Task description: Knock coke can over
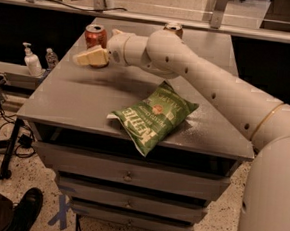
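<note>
At the far left, on a low shelf beside the cabinet, stand a white pump bottle (32,61) and a smaller clear bottle (51,58). Below them, cables trail across the speckled floor. A dark shoe (26,209) shows at the bottom left corner, with a blue X of tape (60,213) just to its right.

The grey tabletop (71,101) sits above 3 drawers (81,161). The coke can (95,35) stands upright near the tabletop's far left corner, its silver top rim in view.

The gripper (88,58) hangs just in front of the coke can and covers its lower part. Whether it touches the can cannot be told. Its pale fingers (95,56) point left, spread wide open, with a gap between them and nothing held.

Toward the middle, a green chip bag (154,116) lies flat on the tabletop. 1 corner of it reaches past the front edge.

Behind the arm's elbow, near the far edge, the top of a 2nd can (173,28) peeks out. The cream-coloured arm (221,96) stretches from the lower right across the tabletop to the gripper, passing above the bag's far end.
</note>
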You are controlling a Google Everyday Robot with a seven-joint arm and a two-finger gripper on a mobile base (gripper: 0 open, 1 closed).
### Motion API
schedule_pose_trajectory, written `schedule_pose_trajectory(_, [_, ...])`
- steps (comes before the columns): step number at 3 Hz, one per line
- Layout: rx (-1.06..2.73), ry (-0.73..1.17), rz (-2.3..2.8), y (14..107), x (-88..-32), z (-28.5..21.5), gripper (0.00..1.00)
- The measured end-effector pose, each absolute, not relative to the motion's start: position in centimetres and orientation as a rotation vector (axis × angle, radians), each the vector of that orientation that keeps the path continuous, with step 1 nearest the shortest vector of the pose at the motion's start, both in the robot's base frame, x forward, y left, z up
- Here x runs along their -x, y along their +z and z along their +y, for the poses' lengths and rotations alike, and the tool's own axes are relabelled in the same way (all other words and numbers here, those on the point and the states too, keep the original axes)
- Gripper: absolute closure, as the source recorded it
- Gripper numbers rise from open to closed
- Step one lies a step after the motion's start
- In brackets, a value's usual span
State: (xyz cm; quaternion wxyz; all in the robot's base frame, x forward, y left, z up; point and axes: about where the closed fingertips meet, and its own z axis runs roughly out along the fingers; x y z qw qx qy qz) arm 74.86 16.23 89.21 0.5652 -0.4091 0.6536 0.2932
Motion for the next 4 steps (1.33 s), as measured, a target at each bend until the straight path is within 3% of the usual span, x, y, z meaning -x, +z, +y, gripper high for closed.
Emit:
schedule_pose_trajectory(1, [0.955,0.656,1.545,88.5,-76.0,16.8,0.18])
schedule_pose_trajectory(4, [0.928,0.524,1.650,89.7,-74.0,11.6,0.87])
